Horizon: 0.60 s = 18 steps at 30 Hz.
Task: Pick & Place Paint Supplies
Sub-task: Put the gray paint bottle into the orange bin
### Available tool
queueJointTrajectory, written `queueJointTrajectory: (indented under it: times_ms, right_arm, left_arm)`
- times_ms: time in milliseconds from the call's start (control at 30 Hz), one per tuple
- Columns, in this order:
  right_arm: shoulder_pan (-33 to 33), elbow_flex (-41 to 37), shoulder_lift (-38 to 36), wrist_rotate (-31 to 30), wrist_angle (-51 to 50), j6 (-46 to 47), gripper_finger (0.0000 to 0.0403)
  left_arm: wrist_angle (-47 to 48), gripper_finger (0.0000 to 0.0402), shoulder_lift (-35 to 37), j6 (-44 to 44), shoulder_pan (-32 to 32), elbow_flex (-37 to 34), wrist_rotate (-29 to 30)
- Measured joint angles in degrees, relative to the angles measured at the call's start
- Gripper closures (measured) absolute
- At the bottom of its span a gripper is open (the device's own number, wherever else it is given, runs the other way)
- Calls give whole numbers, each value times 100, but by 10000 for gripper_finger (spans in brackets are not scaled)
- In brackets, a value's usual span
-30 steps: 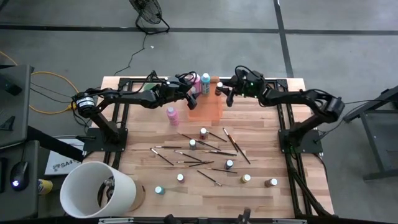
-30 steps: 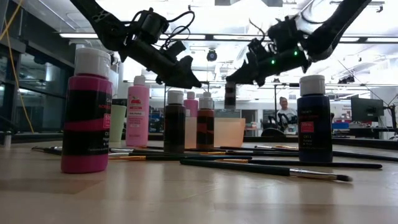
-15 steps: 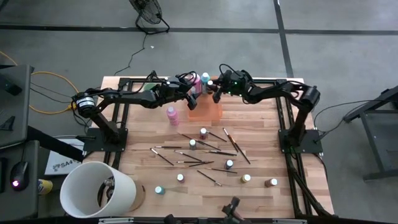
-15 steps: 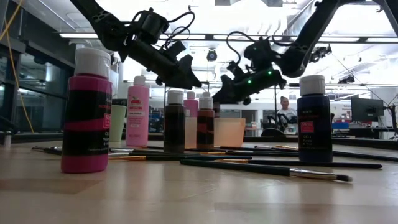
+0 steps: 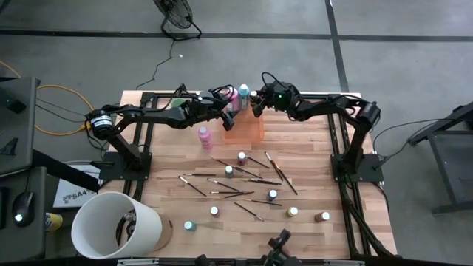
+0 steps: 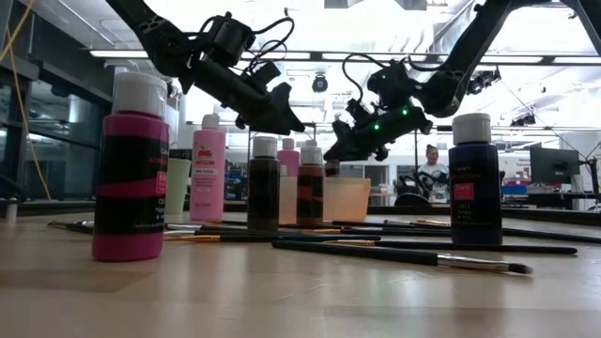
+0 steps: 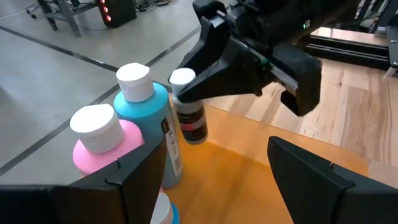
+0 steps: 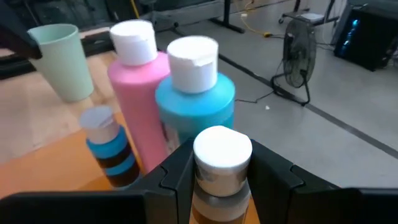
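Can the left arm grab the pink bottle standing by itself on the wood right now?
Probably yes. The left gripper is open and holds nothing, and the lone pink bottle stands on bare table just beside the orange tray, close to that gripper, with nothing crowding it. The right gripper, carrying a small bottle, is over the tray, not in the way.

The table (image 5: 310, 159) was pale wood with visible grain, satin in finish; the tray (image 7: 249, 186) was translucent orange plastic, smooth and glossy; the pink bottle (image 8: 140, 106) and teal bottle (image 8: 196, 109) were smooth plastic with matt white caps; the right pincer (image 7: 186, 87) was matt black plastic.
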<state>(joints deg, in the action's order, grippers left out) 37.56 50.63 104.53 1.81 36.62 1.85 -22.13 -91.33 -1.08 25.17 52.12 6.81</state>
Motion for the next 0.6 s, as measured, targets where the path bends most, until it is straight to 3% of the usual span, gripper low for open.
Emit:
queueJointTrajectory:
  times_ms: [600]
  right_arm:
    - [109,0,372,29,108,354,280]
  left_arm:
    - [-3,126,0,4,0,0,9]
